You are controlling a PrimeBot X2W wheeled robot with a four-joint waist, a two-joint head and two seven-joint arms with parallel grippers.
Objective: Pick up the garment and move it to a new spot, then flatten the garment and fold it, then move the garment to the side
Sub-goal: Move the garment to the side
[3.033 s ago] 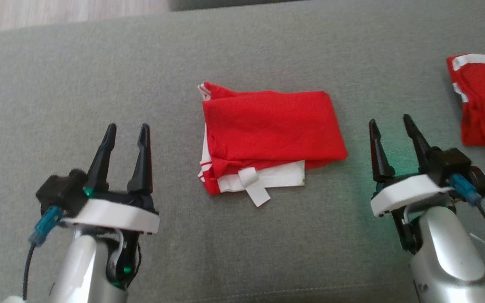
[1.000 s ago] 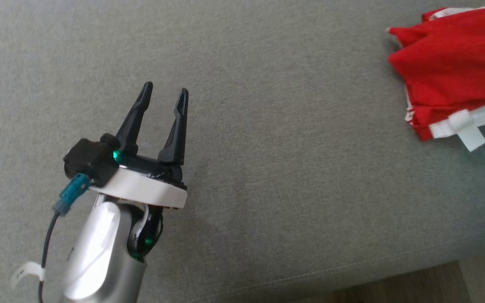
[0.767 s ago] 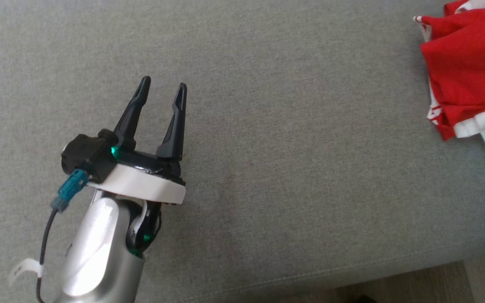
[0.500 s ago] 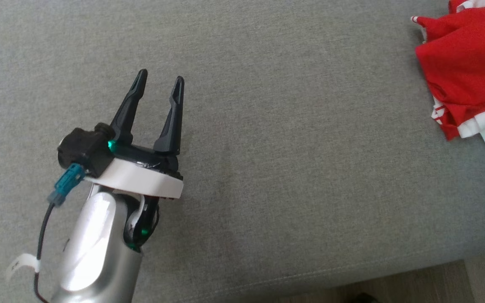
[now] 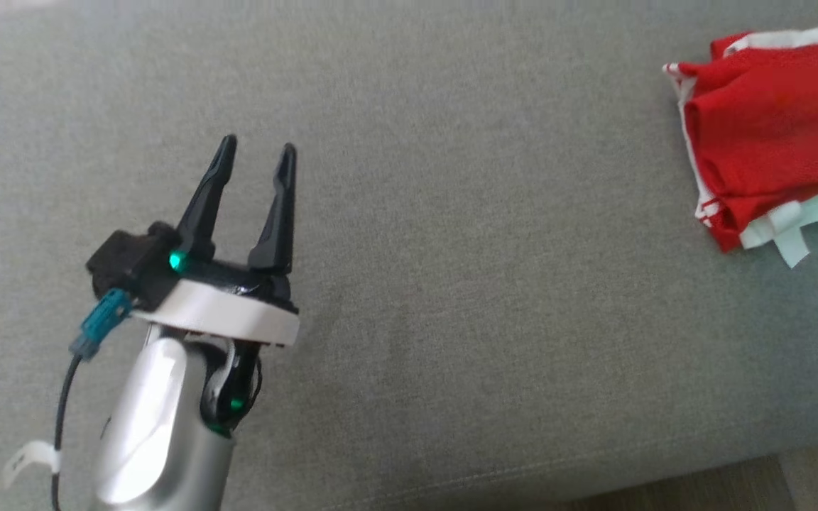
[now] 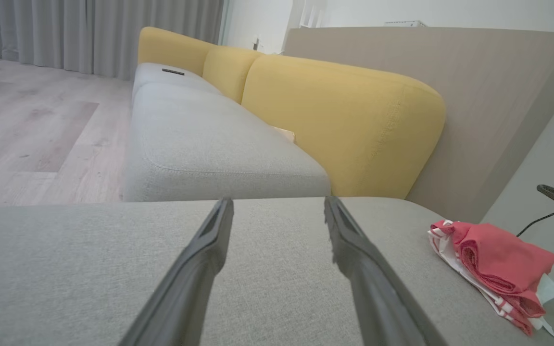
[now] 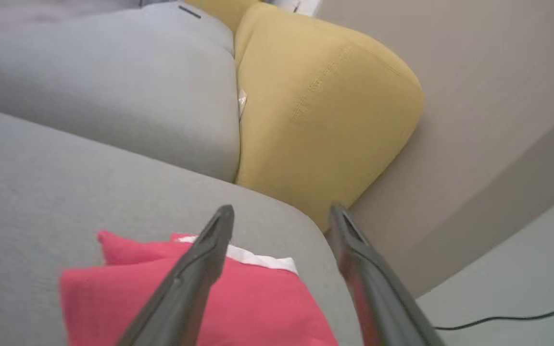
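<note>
head view: we see the left gripper point(image 5: 256, 144) poised over the bare grey sofa seat point(image 5: 451, 298), its two dark fingers spread as wide apart as they go, with nothing between them. the garment point(image 5: 757, 135), red with white trim, lies folded on the same seat at the far right of this view. it is well apart from the left gripper and close to the seat's right end. a white band and a loose white tab point(image 5: 792, 248) stick out along its near edge.

right wrist view: the right gripper point(image 7: 282, 209) hangs just above the garment with its fingers parted. the gap between them shows seat and yellow backrest point(image 7: 325, 110). we read this gripper as gaping and empty, though we cannot tell whether a finger grazes the cloth.

we judge the garment light, soft and limp. it will sag from any single pinch, and its stacked layers will slide or fall open if only the top one is caught. the rolled fold on the edge facing the left gripper, plain in the left wrist view, looks the best place to take hold, nipping every layer together. the tab is a poor handle. since the bundle already lies folded at the side, we judge the task near its end.
</note>
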